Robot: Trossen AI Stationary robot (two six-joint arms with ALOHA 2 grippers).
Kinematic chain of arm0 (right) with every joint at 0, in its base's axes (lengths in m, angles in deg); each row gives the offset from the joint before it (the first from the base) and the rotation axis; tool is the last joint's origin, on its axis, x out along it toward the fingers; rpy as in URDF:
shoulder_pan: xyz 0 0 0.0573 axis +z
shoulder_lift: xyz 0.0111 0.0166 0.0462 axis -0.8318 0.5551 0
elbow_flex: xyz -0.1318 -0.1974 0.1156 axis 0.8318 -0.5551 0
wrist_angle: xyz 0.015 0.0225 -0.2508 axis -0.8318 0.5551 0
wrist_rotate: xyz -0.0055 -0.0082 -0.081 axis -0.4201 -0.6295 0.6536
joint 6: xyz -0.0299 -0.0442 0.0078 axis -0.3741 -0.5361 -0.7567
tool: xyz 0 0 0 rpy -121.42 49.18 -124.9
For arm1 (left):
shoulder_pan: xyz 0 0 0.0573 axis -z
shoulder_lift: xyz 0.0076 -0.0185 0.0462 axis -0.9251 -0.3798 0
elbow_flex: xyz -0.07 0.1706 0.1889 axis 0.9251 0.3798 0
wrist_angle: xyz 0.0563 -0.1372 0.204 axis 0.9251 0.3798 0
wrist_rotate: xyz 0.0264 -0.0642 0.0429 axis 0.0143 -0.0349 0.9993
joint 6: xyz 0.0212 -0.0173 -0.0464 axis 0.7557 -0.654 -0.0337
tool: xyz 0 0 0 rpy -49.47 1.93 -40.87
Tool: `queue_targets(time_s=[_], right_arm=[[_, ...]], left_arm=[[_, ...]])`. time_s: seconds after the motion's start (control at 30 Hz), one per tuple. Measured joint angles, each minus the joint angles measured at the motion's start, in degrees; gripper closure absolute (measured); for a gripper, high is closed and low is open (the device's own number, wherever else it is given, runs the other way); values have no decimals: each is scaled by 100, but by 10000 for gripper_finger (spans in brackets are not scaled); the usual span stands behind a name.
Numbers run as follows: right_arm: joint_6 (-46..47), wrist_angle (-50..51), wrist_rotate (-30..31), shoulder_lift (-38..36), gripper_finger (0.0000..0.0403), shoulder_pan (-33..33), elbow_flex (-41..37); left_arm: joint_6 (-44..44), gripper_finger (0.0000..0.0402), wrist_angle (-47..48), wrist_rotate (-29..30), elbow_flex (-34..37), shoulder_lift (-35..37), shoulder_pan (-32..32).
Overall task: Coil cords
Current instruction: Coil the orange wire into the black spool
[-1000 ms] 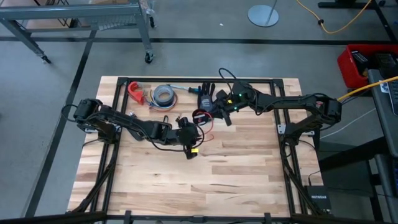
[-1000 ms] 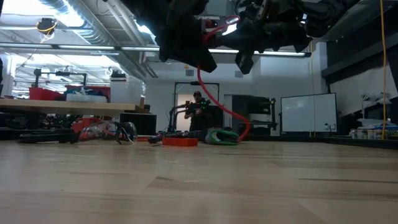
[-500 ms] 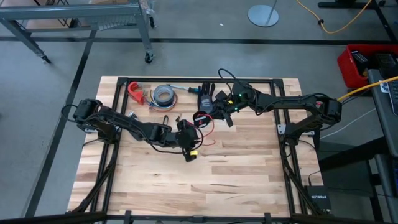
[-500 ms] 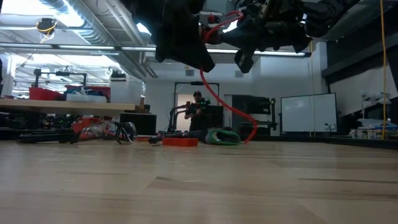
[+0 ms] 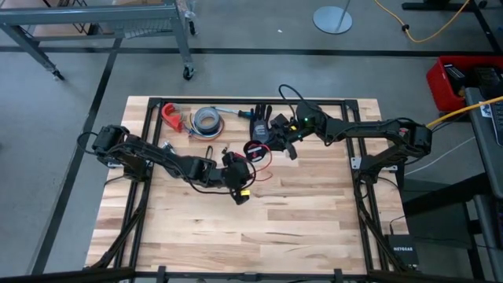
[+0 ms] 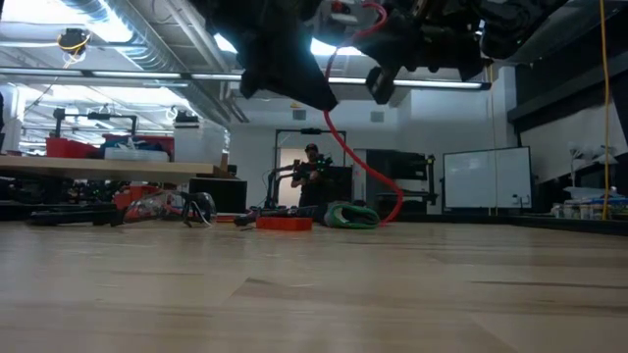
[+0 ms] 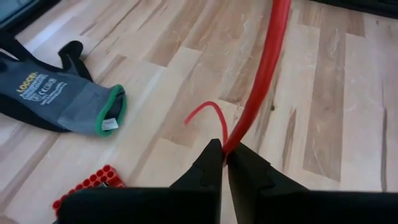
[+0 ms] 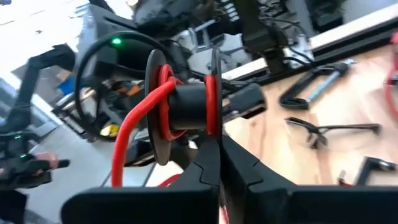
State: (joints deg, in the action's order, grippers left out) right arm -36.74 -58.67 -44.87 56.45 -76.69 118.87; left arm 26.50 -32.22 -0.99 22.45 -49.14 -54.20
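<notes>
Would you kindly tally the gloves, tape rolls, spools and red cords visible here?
glove: 1
tape roll: 1
spool: 1
red cord: 1
Total: 4

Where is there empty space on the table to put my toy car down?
The near half of the table, below both arms, is bare wood. So is the right side past the right fingers. The far edge is crowded: red clamp, tape roll, glove and the red cord.
</notes>
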Motion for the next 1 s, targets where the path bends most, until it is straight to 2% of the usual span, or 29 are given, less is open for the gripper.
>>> queue_targets(time_s=[0.27,0.57,0.73,1.0], right_arm=[[105,-106,-94,-8,402,-82,-2],[271,-192,-165,-265,402,-413,-7],[273,-161,-565,-543,402,-396,-8],[-88,951,-628,-838,402,-402,-9]], left_arm=[[-236,400,34,71,4,0,129],[-905,401,674,203,13,2,310],[-1467,401,1207,464,13,9,310],[-1808,401,1522,481,16,13,409]])
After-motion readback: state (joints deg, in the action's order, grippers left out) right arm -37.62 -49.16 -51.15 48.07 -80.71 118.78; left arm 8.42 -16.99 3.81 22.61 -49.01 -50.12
